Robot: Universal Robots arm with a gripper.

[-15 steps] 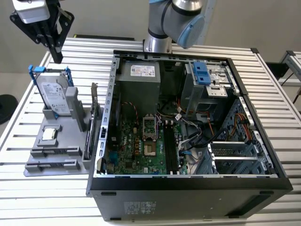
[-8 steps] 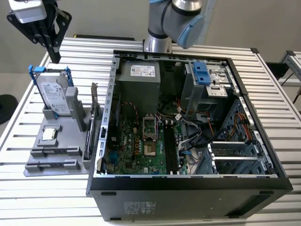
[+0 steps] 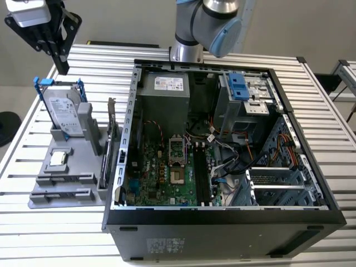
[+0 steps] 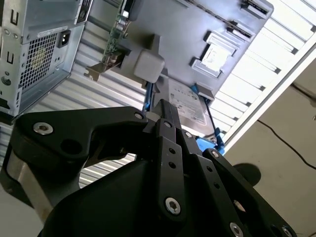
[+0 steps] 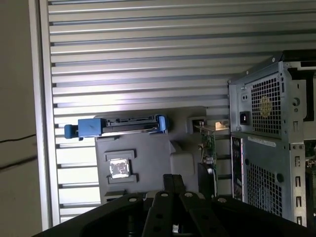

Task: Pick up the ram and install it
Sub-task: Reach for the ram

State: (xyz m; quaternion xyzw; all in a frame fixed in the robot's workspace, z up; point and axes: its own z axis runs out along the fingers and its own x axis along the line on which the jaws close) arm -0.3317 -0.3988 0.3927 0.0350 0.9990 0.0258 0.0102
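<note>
One gripper [image 3: 62,65] hangs above the far end of the grey holder [image 3: 61,196], over the hard drive [image 3: 62,114] in its blue frame. In both wrist views its fingers look pressed together, with nothing between them. A processor chip [image 3: 58,159] lies flat on the holder. The ram [image 3: 104,164] stands on edge in the slotted brackets at the holder's near end, well apart from the gripper. Its long axis runs across the holder, toward the case wall. Only a thin dark strip shows.
</note>
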